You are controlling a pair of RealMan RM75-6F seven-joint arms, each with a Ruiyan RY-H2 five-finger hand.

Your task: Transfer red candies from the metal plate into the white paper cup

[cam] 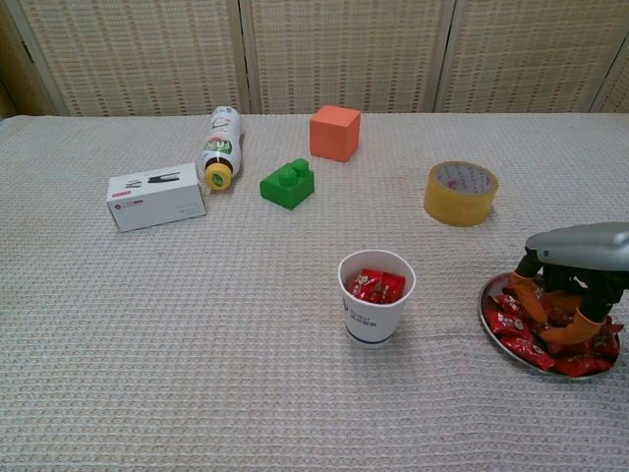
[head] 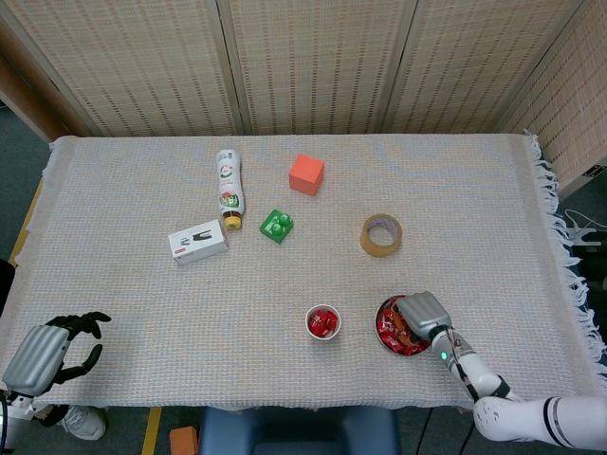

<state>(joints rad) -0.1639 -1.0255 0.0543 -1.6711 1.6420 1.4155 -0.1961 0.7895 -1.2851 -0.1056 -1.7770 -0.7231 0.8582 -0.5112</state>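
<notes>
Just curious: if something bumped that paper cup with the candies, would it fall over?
Probably easily: the paper cup looks light, taller than wide, with a narrower base. The few candies inside likely add little weight.

I am seeing a bare strip of woven cloth lying between the white paper cup [cam: 375, 310] and the round metal plate [cam: 488, 317], wide enough for fingers to pass. The yellow tape roll [cam: 461, 193] is standing well behind the plate. The green plastic brick [cam: 287, 183], orange cube [cam: 335, 133], lying white bottle [cam: 220, 146] and small white box [cam: 156, 197] are sitting far back-left, well apart from the cup.
</notes>
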